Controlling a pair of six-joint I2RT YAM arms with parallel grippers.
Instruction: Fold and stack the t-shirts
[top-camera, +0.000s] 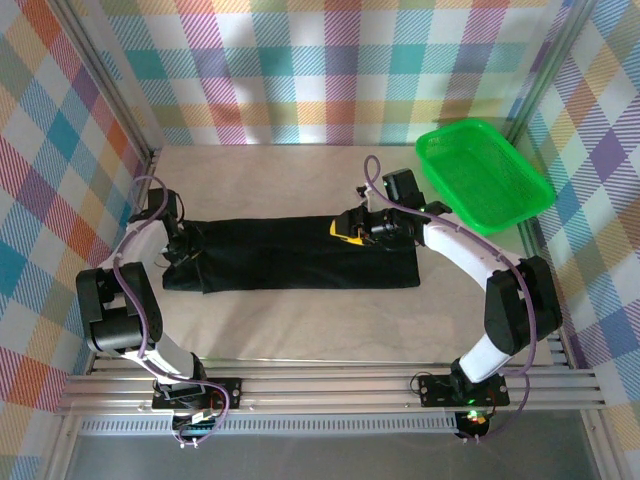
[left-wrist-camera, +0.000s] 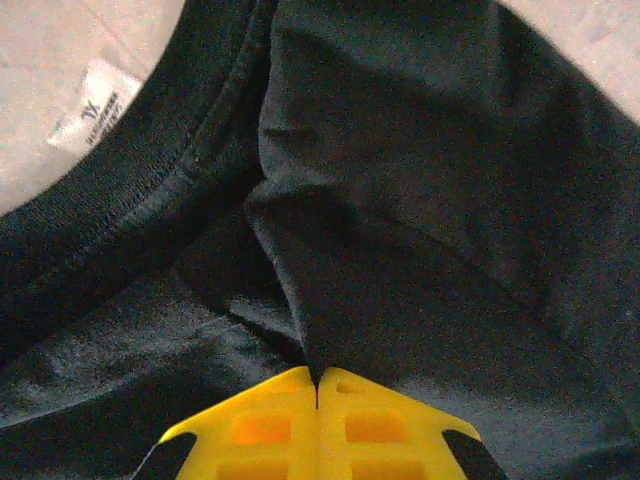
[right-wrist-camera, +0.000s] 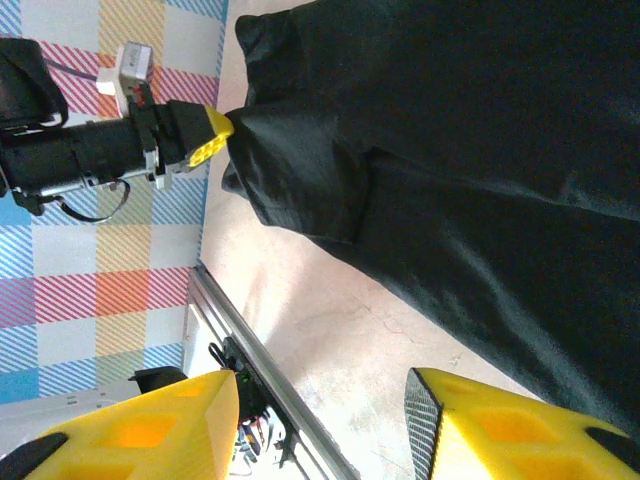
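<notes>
A black t-shirt (top-camera: 300, 252) lies folded into a long strip across the table. My left gripper (top-camera: 184, 245) is at the strip's left end. In the left wrist view its yellow jaws (left-wrist-camera: 318, 385) are shut on a pinched ridge of the black cloth, close to the collar with its white label (left-wrist-camera: 92, 117). My right gripper (top-camera: 346, 229) hovers over the strip's right half. It stands open (right-wrist-camera: 320, 430) with nothing between its fingers. The right wrist view looks along the t-shirt (right-wrist-camera: 470, 150) to the left gripper (right-wrist-camera: 208, 140) gripping the far end.
A bright green mesh basket (top-camera: 485, 175) stands at the back right, tilted against the checked wall. Bare tabletop (top-camera: 300, 180) lies behind and in front of the shirt. An aluminium rail (top-camera: 330, 385) runs along the near edge.
</notes>
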